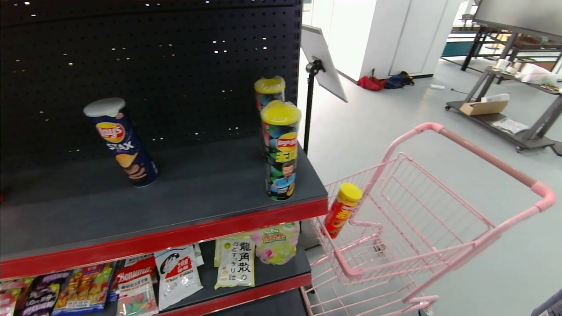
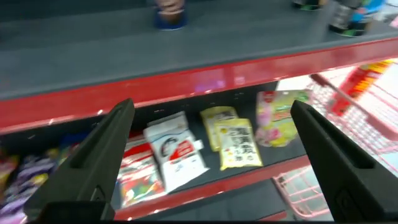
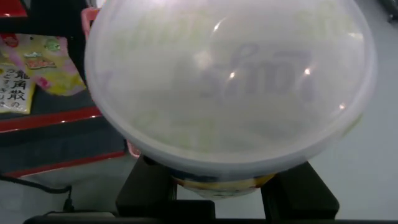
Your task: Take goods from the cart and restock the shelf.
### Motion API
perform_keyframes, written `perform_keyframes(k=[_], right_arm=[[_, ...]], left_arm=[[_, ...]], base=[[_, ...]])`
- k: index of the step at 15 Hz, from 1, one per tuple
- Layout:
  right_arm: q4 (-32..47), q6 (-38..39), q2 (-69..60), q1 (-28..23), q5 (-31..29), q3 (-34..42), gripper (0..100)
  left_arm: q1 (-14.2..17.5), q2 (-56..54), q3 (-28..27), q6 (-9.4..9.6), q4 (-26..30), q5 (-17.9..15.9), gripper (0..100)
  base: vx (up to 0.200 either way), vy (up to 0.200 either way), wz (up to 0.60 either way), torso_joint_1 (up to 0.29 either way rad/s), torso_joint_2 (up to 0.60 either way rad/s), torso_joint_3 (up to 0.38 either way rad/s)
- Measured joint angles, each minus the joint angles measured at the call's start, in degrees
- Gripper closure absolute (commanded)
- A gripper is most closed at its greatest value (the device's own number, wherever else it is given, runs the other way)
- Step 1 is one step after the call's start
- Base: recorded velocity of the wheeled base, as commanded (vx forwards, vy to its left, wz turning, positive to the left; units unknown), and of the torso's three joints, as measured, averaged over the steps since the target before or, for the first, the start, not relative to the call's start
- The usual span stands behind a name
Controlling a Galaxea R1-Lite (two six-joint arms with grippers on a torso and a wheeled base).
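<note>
Inspector: Shelf, top deck, contents?

Auditor: Three canisters stand on the shelf [image 1: 206,186]. A blue canister [image 1: 125,145] with a white lid is left of centre, well back from the red front edge, and looks tilted, top toward the left. At the right end a near yellow-lidded canister [image 1: 281,153] stands upright close to the front edge. A far yellow-lidded canister [image 1: 268,91] stands just behind it, partly hidden by it.

Inspector: Lower tier?

Auditor: Snack bags [image 1: 232,263] lie in a row beneath the top deck.

Inspector: Cart?

Auditor: The pink cart [image 1: 483,158] sits right of the shelf, one corner close to the shelf's right end. A red canister [image 1: 341,211] with a yellow lid leans in that corner of the basket, lid up.

Inspector: Left gripper?

Auditor: The left gripper [image 2: 211,112] hangs in front of the shelf, facing the lower tier. Its fingers [image 2: 99,155] are spread wide, with nothing between them.

Inspector: Right gripper?

Auditor: The right gripper [image 3: 217,190] is clamped on a clear-lidded canister [image 3: 230,87], a dark finger on each side of the body below the lid. Behind it are the lower tier's right end, a bit of pink cart frame and grey floor. Whether it hangs over the basket or beside it cannot be told.
</note>
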Motion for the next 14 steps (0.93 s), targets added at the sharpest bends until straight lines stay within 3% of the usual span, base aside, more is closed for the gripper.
perform_keyframes(k=[6, 14], right_arm=[[-1.5, -1.5, -4.8, 0.2, 0.4, 2.7, 100], [-1.3, -1.5, -21.0, 4.2, 6.4, 8.9, 100]], left_arm=[[0.0, 0.0, 0.0, -0.02, 0.0, 0.0, 0], [0.0, 0.0, 0.0, 0.0, 0.0, 0.0, 0]], base=[[0.0, 0.0, 0.1, 0.0, 0.0, -0.001], [0.0, 0.2, 0.0, 0.002, 0.0, 0.001]])
